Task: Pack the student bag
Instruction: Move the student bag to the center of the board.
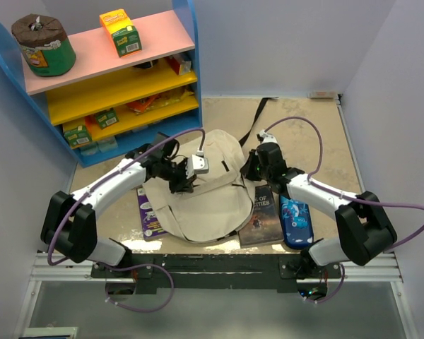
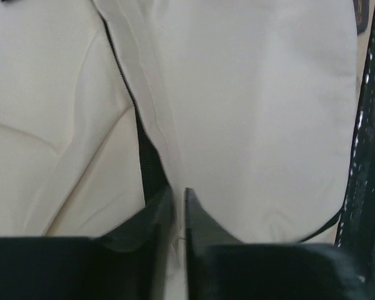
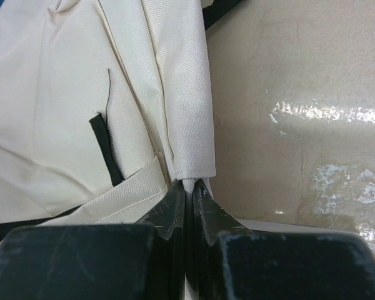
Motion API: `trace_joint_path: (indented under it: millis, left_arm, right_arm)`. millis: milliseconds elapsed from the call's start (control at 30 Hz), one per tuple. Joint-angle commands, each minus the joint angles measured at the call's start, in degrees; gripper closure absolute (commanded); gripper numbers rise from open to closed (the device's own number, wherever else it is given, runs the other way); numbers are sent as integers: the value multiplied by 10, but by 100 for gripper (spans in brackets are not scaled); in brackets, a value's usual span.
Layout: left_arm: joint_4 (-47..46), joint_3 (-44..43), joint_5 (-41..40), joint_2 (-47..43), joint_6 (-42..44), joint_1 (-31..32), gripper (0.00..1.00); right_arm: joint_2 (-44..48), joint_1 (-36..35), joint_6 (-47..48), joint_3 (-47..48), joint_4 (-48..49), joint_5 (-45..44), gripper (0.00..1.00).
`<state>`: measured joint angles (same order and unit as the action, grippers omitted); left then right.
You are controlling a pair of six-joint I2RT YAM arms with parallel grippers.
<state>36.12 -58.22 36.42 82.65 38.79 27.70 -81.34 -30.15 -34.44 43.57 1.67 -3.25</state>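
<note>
The student bag (image 1: 212, 201), a big floppy cream backpack with black trim, lies flat in the middle of the table. My left gripper (image 1: 182, 185) sits on its upper left part. In the left wrist view this gripper (image 2: 178, 190) is slightly open around a ridge of the bag's cream fabric (image 2: 256, 112) beside the black zipper (image 2: 151, 169). My right gripper (image 1: 249, 169) is at the bag's right edge. The right wrist view shows this gripper (image 3: 189, 182) pinching a folded cream fabric tab of the bag (image 3: 62, 94).
A purple book (image 1: 150, 212) sticks out from under the bag's left side. A dark book (image 1: 261, 215) and a glossy blue pencil case (image 1: 295, 220) lie at its right. A black strap (image 1: 258, 116) trails toward the back. A coloured shelf (image 1: 113, 78) stands at the back left.
</note>
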Motion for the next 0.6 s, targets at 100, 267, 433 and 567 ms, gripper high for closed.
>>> trace_joint_path:
  millis: [100,267,433,567]
  left_arm:
    - [44,5,46,-12,1,15,33]
    - [45,-76,42,4,8,16,6]
    - [-14,-160,33,55,9,16,5]
    - [-121,-161,2,94,23,20,5]
  right_arm:
    - [16,-2,4,-2,55,24,100]
    - [6,-1,5,-13,75,32,100]
    - [16,-2,6,-25,88,56,100]
    - [43,-3,14,-32,94,72,100]
